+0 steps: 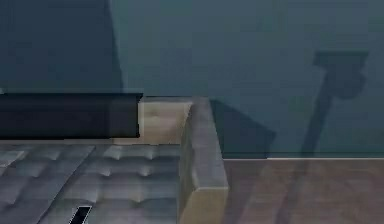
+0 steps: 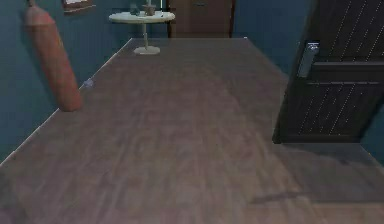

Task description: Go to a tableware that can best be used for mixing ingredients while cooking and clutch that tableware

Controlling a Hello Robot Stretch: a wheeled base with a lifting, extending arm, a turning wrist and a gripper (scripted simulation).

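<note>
Search stage, I judge: grey sofa point(image 1: 110, 172) ahead, round table point(image 2: 122, 17) with small blobs point(image 2: 150, 9) across floor point(image 2: 180, 130); bowl unfound, approach and grasp left. Jaw state I cannot tell.

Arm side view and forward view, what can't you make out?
Items on the white round table, arm side view: too small to name.
Wall frame, arm side view: cut by the top edge.
Dark object on the sofa, forward view: cut by the bottom edge.
</note>
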